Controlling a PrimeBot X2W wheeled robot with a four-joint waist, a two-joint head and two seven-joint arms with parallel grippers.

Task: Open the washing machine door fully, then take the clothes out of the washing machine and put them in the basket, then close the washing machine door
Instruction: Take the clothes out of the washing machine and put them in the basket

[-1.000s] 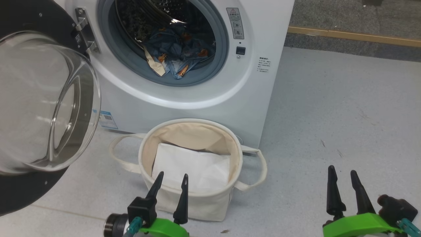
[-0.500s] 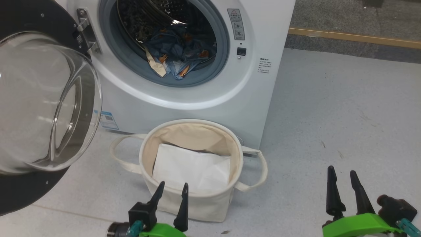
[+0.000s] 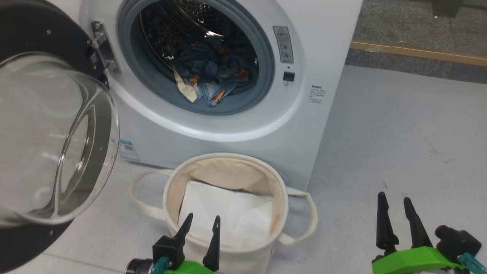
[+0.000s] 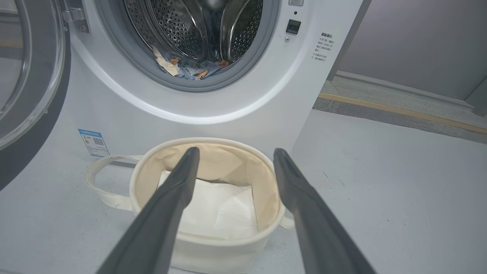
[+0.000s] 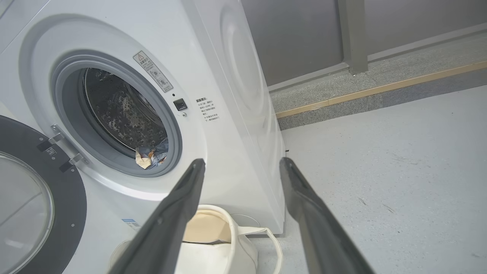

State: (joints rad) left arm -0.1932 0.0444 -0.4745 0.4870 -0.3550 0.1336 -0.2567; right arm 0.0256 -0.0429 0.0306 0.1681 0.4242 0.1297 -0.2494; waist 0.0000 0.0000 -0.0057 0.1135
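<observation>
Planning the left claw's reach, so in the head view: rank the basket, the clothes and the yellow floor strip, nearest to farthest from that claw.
1. The basket, directly ahead of the left claw.
2. The clothes, higher up in the drum of the washing machine, behind the basket.
3. The yellow floor strip, far right, beyond the machine.

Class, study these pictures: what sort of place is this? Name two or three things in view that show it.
Probably a laundry area, perhaps a test room rather than a home: a washing machine with its door open, clothes inside, and a basket on the grey floor.
</observation>
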